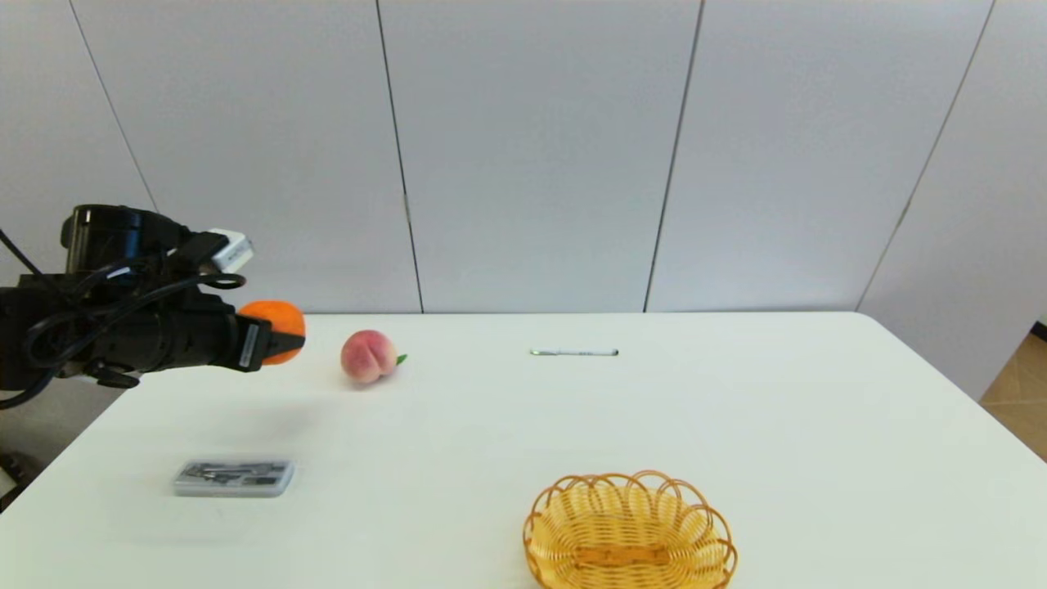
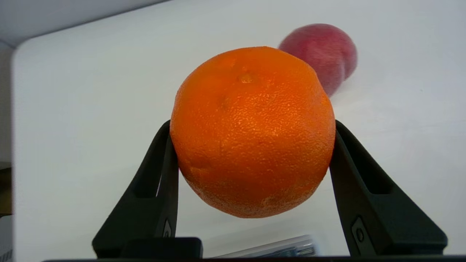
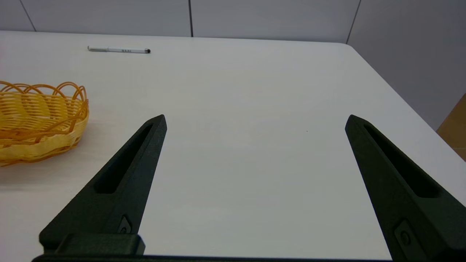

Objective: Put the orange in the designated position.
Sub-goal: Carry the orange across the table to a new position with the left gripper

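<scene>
My left gripper (image 1: 282, 333) is shut on the orange (image 1: 276, 321), a round bright fruit with dimpled skin, and holds it in the air above the far left of the white table (image 1: 523, 425). In the left wrist view the orange (image 2: 252, 131) fills the gap between the two black fingers (image 2: 160, 174). Nothing marks the designated position on the bare tabletop. My right gripper (image 3: 255, 122) stands open over bare table at the right side, out of the head view.
A pink peach (image 1: 368, 357) lies just right of the held orange. A pen (image 1: 573, 352) lies far centre. A grey flat case (image 1: 234, 478) sits near left. A yellow wicker basket (image 1: 629, 532) stands at the front centre.
</scene>
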{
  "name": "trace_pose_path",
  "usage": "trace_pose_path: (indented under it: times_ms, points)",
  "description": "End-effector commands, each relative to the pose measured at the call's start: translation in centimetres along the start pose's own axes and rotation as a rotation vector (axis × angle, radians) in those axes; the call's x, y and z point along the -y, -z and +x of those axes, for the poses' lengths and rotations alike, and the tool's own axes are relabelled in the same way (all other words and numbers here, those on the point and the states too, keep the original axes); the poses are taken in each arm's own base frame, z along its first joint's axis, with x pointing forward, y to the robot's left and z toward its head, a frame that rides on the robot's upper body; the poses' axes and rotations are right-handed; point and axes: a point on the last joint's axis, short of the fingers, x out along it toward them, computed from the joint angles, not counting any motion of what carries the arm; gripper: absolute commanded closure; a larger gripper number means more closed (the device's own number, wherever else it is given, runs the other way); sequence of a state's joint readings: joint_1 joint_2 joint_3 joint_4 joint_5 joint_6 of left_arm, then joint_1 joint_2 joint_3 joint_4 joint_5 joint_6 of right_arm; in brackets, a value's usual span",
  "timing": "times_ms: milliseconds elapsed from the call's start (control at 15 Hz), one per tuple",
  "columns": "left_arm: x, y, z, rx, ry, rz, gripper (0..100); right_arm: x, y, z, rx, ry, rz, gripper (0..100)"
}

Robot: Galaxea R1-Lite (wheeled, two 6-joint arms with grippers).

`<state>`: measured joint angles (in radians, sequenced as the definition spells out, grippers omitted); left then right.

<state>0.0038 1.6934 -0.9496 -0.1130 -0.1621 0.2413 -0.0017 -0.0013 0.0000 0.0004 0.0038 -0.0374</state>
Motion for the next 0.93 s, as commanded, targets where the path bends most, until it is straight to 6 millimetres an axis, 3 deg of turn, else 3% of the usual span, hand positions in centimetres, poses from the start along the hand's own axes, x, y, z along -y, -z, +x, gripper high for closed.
trace_pose_path:
  times_ms: [67,333,667,933]
  points:
    - [2.1,0.5,2.3,-0.053,0.072,0.005,100,0.0,0.0,0.0,-0.001,-0.001,-0.001,0]
    - [3.7,0.6,3.9,-0.068,0.119,0.033,100,0.0,0.0,0.0,-0.001,-0.001,-0.001,0]
    - [5.1,1.0,4.5,-0.096,0.156,0.034,100,0.0,0.0,0.0,-0.001,-0.001,-0.001,0]
    - [5.4,1.6,5.1,-0.125,0.162,0.033,100,0.0,0.0,0.0,-0.001,-0.001,-0.001,0]
